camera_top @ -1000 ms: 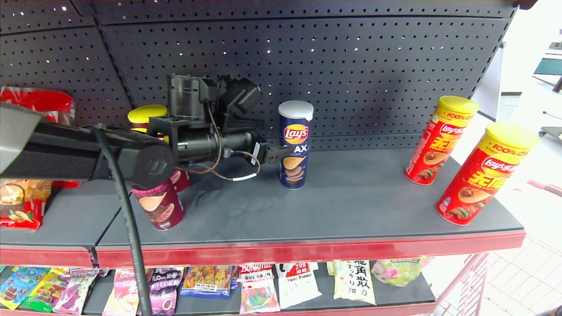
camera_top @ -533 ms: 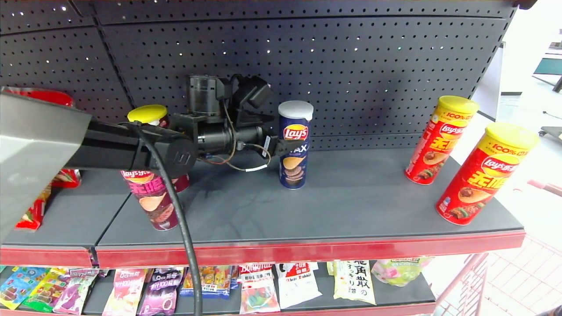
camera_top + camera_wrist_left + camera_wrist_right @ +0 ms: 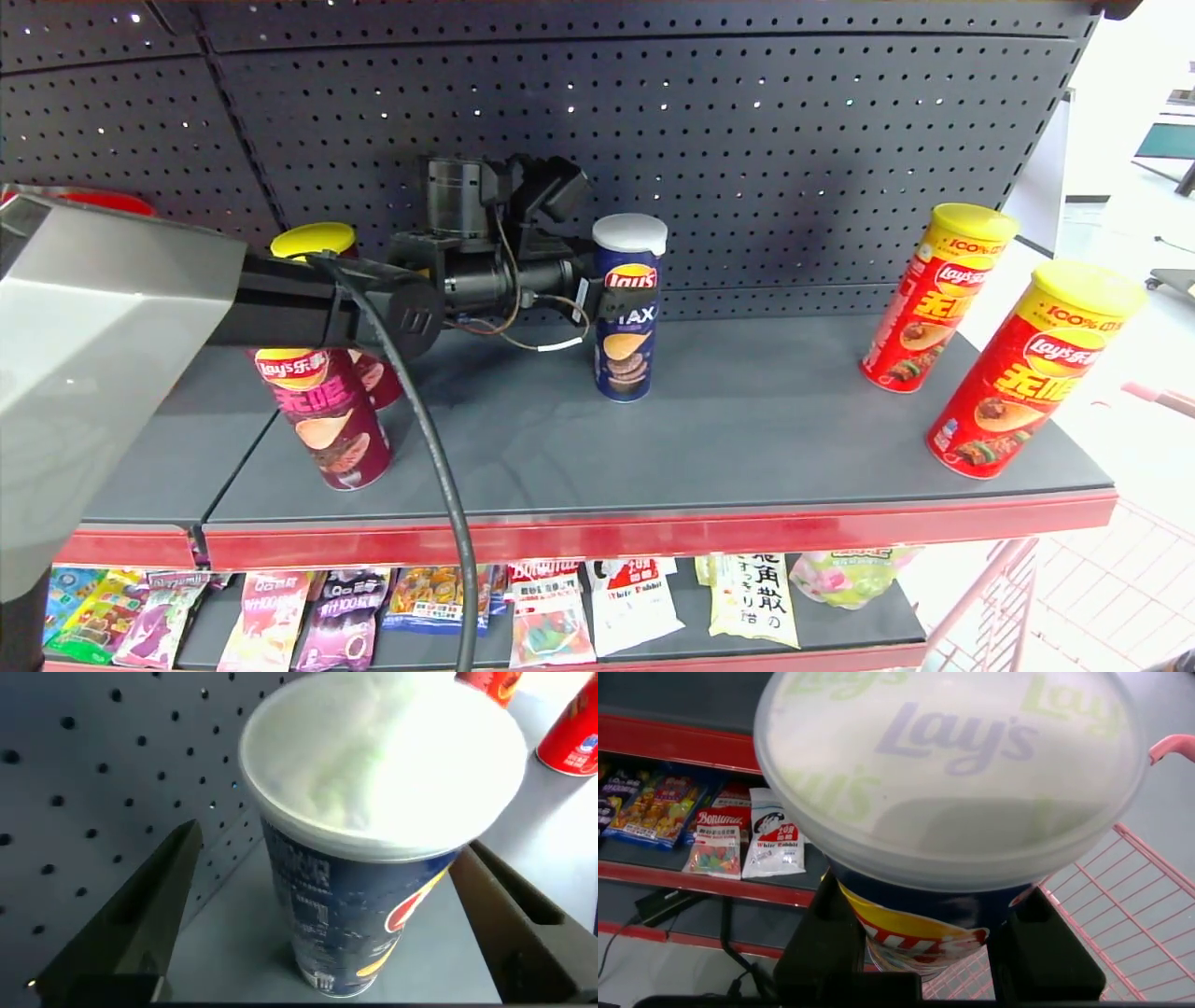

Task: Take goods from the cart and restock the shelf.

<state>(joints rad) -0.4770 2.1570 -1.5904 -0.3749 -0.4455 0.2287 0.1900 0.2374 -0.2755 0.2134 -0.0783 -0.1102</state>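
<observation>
The left claw (image 3: 624,301) comes in from the left over the shelf (image 3: 747,429) and stands spread wide around the upper half of the blue can (image 3: 627,364), one finger on either side with a gap on both in the left wrist view. The can stands upright on the shelf, far back by the pegboard (image 3: 794,140). The step in hand looks like taking hold of this can. The fingers should therefore close on it, with no sideways sweep that could clip the lid and topple the can. On the left there is little room. The maroon can (image 3: 327,420) and the yellow-lidded can (image 3: 313,241) behind it stand just by the arm, the maroon one's top hidden behind it, so the arm should stay level and not dip. To the right of the blue can the shelf lies open as far as the two red cans (image 3: 934,299) near its right end. The nearer red can (image 3: 1032,369) stands close to the red front lip (image 3: 653,532). By the pink cart (image 3: 1158,915), the right claw (image 3: 934,952) is clenched on a second blue can (image 3: 952,803), which would likely suit that open stretch.
</observation>
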